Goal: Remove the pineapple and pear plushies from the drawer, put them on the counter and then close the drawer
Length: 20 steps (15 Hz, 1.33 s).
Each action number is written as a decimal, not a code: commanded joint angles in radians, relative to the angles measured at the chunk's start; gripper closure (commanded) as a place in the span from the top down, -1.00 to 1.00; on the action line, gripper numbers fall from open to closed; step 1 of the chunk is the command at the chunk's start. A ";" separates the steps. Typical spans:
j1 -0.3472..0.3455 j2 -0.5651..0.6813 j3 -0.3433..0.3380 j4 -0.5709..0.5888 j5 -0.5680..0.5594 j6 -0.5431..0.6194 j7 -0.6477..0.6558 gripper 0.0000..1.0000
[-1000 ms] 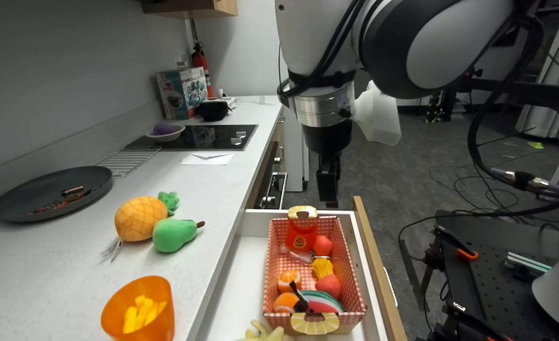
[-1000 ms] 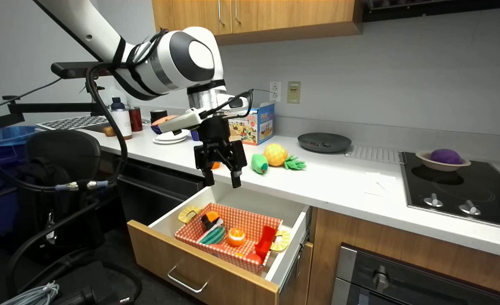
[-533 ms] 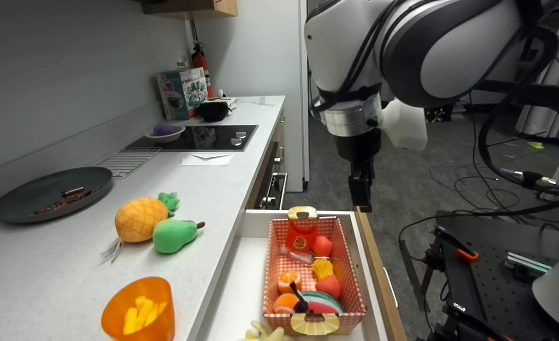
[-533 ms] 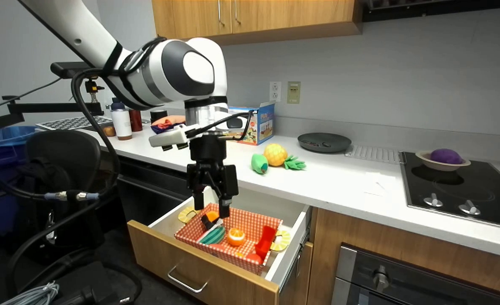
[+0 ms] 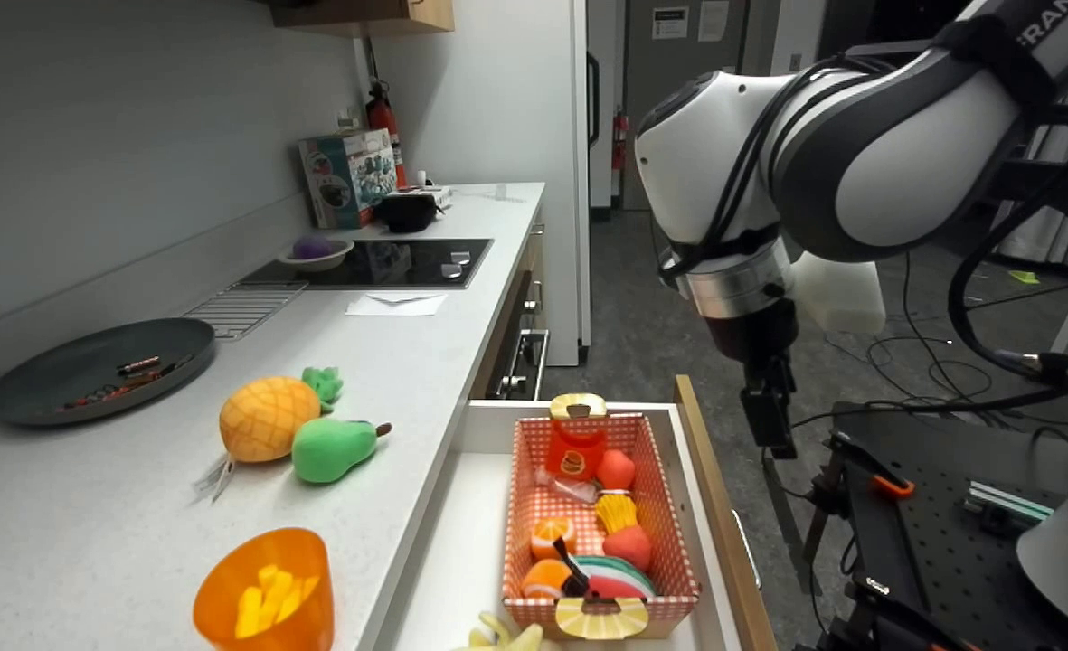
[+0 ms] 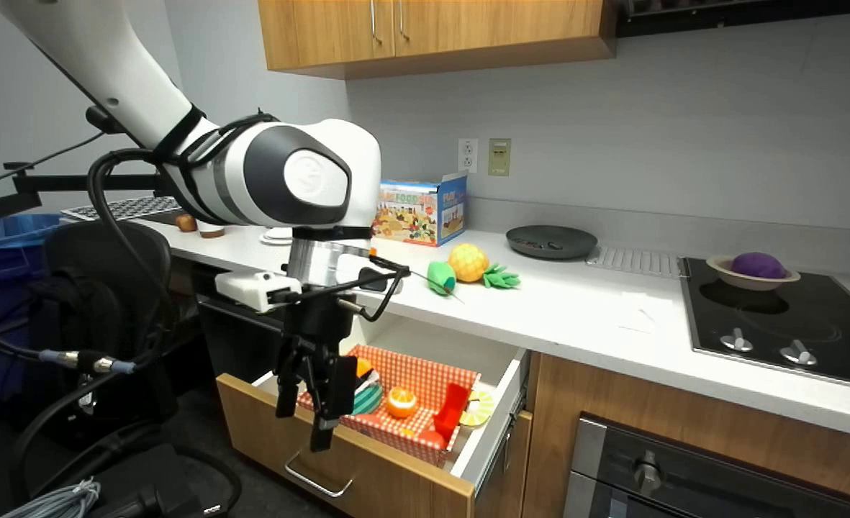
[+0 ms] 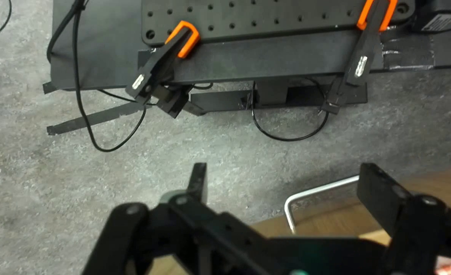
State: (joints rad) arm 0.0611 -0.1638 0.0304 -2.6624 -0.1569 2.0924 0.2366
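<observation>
- Drawer [image 6: 396, 489]: pulled out, its front near the gripper [image 6: 303, 426], on the desk [image 6: 576, 302] side; the handle [image 7: 324, 188] is lower, its bar roughly in line with the spread of the fingers [image 7: 382, 202].
- Gripper: fingers wide apart, holding nothing.
- Pineapple plushie [image 5: 268, 418] and pear plushie [image 5: 333, 449]: on the desk, beyond the drawer from the gripper; only closing seems left.
- Floor [image 7: 225, 152] lies between drawer front and black stand [image 7: 233, 63], probably leaving room to square up and push.

Pear plushie [image 6: 439, 275] just beside pineapple plushie [image 6: 468, 262] on counter [image 6: 568, 316]; pan [image 6: 574, 239] behind, right, in an exterior view. Drawer [image 6: 396, 485] pulled out below counter, basket [image 6: 421, 373] inside.
</observation>
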 commanded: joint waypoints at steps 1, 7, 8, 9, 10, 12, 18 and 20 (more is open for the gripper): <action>-0.013 -0.008 -0.020 -0.056 0.105 0.021 -0.135 1.00; -0.010 0.084 -0.043 -0.048 0.236 0.038 -0.365 1.00; -0.012 0.101 -0.035 -0.044 0.203 0.061 -0.356 1.00; -0.012 0.060 -0.030 -0.056 0.206 0.022 -0.315 1.00; -0.012 0.074 -0.029 -0.055 0.205 0.039 -0.323 1.00; -0.012 0.093 -0.029 -0.054 0.205 0.053 -0.329 1.00; -0.009 0.122 -0.022 -0.037 0.190 0.061 -0.303 1.00; -0.005 0.150 -0.015 -0.024 0.182 0.095 -0.278 1.00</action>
State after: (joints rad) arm 0.0607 -0.0599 -0.0051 -2.7144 0.0419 2.1537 -0.0775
